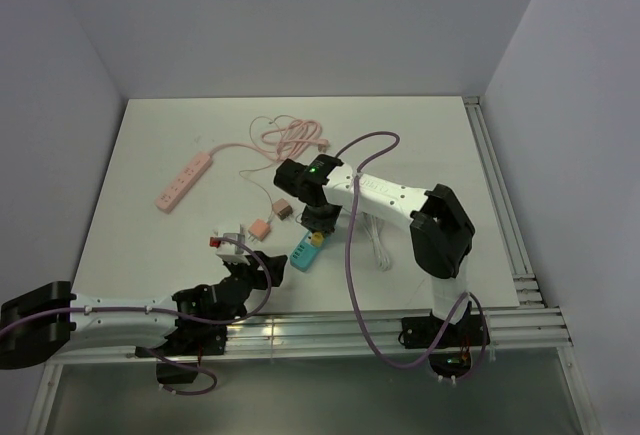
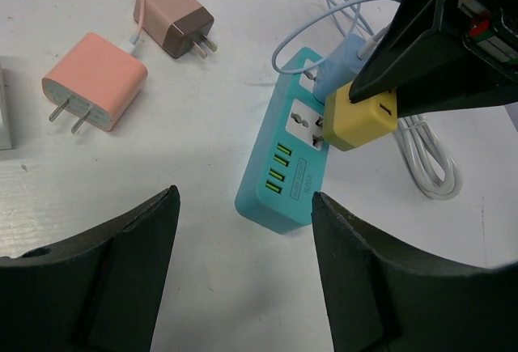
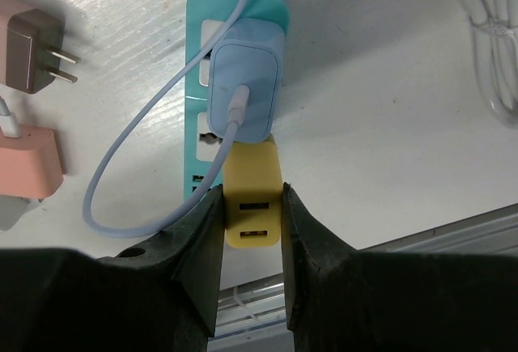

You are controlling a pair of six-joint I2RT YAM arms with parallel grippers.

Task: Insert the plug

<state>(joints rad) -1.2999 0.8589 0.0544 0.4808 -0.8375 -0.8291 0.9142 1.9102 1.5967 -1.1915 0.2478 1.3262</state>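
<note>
Near the table's [image 1: 420, 135] front edge, the right gripper [image 3: 252, 198] clamps a yellow plug [image 2: 360, 119] at the teal power strip's [image 2: 275, 198] socket, seemingly not fully seated, while the left gripper [image 2: 244, 202] hangs with fingers apart.

The yellow plug [image 2: 360, 121] hides its prongs against the strip [image 2: 271, 205]; the left edge cuts off a white block [image 2: 4, 117].

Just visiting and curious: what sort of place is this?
Likely a robotics lab test bench: a walled-in white table, a left arm and right arm mounted at its edge, and a teal power strip.
</note>
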